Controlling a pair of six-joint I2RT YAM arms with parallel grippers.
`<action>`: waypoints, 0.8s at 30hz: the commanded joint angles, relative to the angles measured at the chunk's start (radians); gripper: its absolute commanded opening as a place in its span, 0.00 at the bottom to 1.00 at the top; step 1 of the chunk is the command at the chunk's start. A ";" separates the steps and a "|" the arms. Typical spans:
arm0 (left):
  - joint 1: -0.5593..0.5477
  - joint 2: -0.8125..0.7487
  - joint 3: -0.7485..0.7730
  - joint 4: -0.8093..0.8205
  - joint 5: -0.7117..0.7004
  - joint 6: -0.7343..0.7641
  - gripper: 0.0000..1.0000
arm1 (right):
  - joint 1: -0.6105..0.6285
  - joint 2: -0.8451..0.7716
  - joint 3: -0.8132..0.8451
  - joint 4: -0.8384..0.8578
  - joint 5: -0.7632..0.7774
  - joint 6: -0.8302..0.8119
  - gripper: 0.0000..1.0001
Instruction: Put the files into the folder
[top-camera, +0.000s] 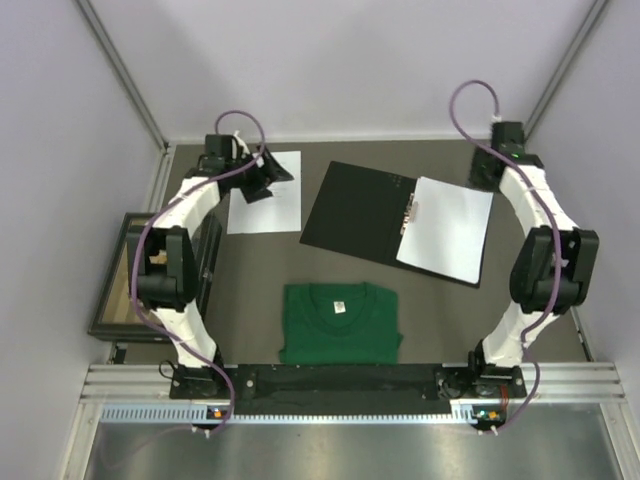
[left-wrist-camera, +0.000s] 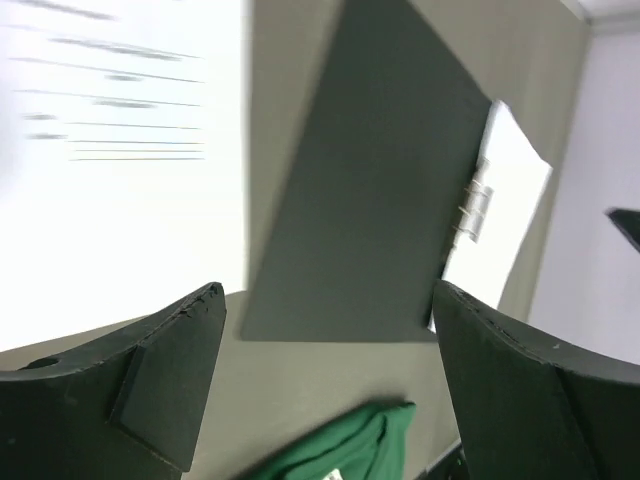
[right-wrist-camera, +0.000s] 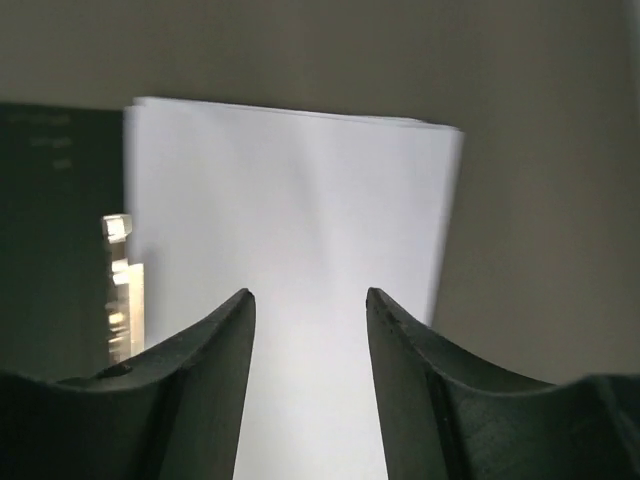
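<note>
1. Folder (top-camera: 355, 208) lies open and flat on table (top-camera: 250, 285), from centre toward 1 o'clock in top view. Black inner leaf is on the left, clip (top-camera: 410, 210) at the spine.
2. Files (top-camera: 447, 232): white stack on the folder's right leaf, with the clip just beside its left edge. Top face looks blank in right wrist view.
3. Sheet (top-camera: 270, 208): one more printed page, off the folder, flat on table at 11 o'clock. Its text lines are blurred in left wrist view.
4. Left gripper (top-camera: 256, 180) is over the sheet's far half. Jaws are spread wide with nothing between them. It is not touching the paper.
5. Right gripper (top-camera: 488, 172) is at 1 o'clock, above the files near their far edge. Fingers (right-wrist-camera: 215, 340) are partly parted and the gap is empty, with white paper showing through it.
6. Shirt (top-camera: 340, 325): green, folded, at 6 o'clock near the arm bases, apart from folder.
7. Framed box (top-camera: 112, 300): at 9 o'clock, at table's left edge, beside left arm.
</note>
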 joint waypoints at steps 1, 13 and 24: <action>0.059 0.040 -0.025 0.007 -0.025 0.028 0.88 | 0.262 0.060 0.130 0.060 -0.110 0.103 0.49; 0.154 0.203 -0.063 0.062 0.059 -0.027 0.84 | 0.665 0.629 0.651 0.246 -0.368 0.439 0.54; 0.172 0.191 -0.206 0.192 0.099 -0.165 0.81 | 0.731 0.766 0.752 0.125 -0.218 0.514 0.55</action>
